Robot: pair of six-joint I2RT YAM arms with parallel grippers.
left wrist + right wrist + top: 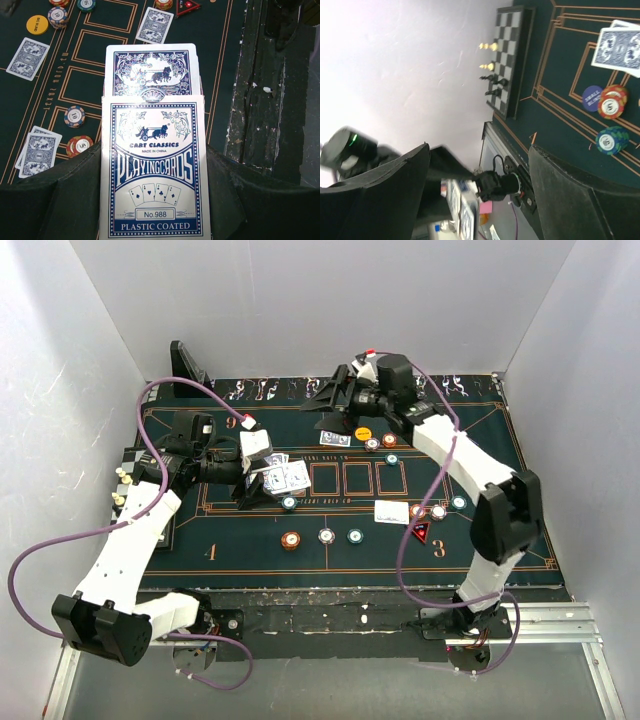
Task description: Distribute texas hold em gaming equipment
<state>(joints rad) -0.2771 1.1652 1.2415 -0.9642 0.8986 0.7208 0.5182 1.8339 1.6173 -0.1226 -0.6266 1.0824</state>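
The left gripper's (154, 167) fingers pinch a blue-and-white card box (154, 190) between them, printed "CART CLASSICS", "MADE IN CHINA", "PLAYINGCARDS", "No.988" and "PLASTIC COATED", with a blue-backed card (150, 70) jutting past the fingertips, while the right gripper's (479, 150) fingers stand spread apart, chips (612, 102) lying beyond them.

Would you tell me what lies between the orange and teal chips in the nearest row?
A white chip, apart from both the orange chip and the teal chip; the top view shows it.
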